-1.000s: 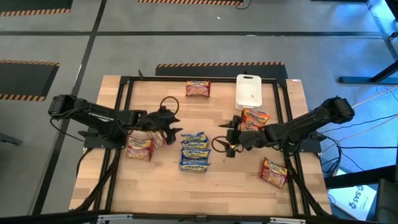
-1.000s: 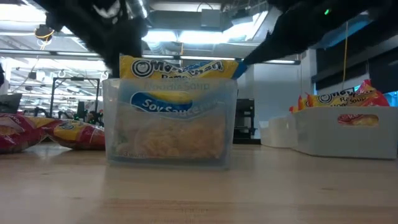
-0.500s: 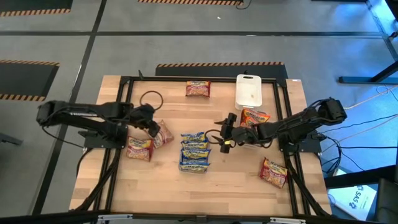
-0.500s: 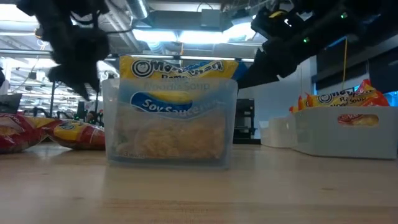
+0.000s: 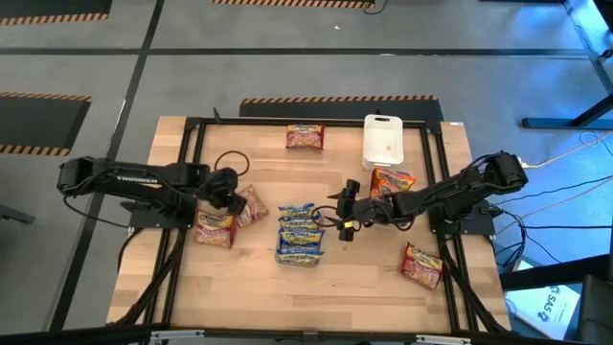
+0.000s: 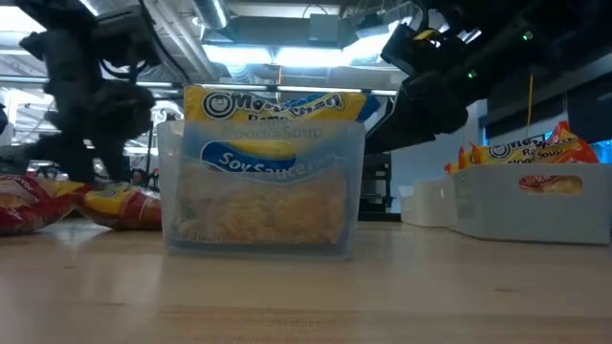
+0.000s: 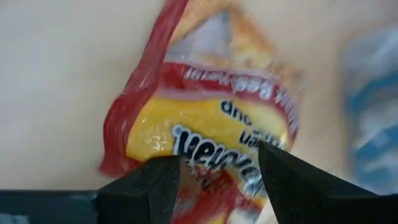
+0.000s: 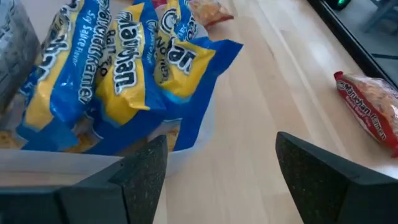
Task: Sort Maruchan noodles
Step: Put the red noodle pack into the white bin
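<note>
Both pincers stand with their fingers apart and nothing between them. Left gripper (image 5: 233,192) hangs over a red and yellow noodle packet (image 7: 211,130) toward the table's left edge, its dark fingers (image 7: 149,186) spread just above the wrapper without pinching it. A second red packet (image 5: 215,229) lies just beside that one, nearer the front edge. Right gripper (image 5: 346,213) hovers at the right side of the clear tub (image 5: 299,251) in the middle of the table (image 5: 249,297), which stands packed with upright blue and yellow packets (image 8: 124,68). From table height the tub's front packet reads as soy sauce flavour. Behind the right arm, an orange packet (image 5: 393,180) sits in a second container, touching a white container (image 5: 383,140) near the back edge. One more packet (image 5: 305,137) lies alone near the back edge, and another red one (image 5: 421,264) rests toward the front right corner.
</note>
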`<state>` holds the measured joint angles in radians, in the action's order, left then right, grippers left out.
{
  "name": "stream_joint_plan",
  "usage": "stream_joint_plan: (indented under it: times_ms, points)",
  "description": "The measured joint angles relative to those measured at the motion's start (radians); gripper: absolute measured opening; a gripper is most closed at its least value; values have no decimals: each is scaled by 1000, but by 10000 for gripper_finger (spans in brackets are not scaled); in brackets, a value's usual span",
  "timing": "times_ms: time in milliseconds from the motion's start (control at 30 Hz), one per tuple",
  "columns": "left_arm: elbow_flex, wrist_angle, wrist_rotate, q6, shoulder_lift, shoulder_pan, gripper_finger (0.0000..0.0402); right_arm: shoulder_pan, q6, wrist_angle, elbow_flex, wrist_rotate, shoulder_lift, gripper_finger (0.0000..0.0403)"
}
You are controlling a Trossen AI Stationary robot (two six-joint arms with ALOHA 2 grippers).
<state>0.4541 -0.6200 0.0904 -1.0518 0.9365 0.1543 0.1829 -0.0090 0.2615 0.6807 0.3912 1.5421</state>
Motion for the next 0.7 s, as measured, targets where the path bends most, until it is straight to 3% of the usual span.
stream_joint_plan:
  times_ms: [233,333,467,700]
  points:
    - [-6,177,-239,204,1,99,206,0,-22,29,0,8,0,282]
    - [-6,196,-196,269,0,148,206,0,-19,26,0,8,0,282]
    - [20,83,-84,280,-7,187,206,0,-13,27,0,8,0,282]
    - [81,-116,-83,271,-41,190,206,0,3,27,0,8,0,282]
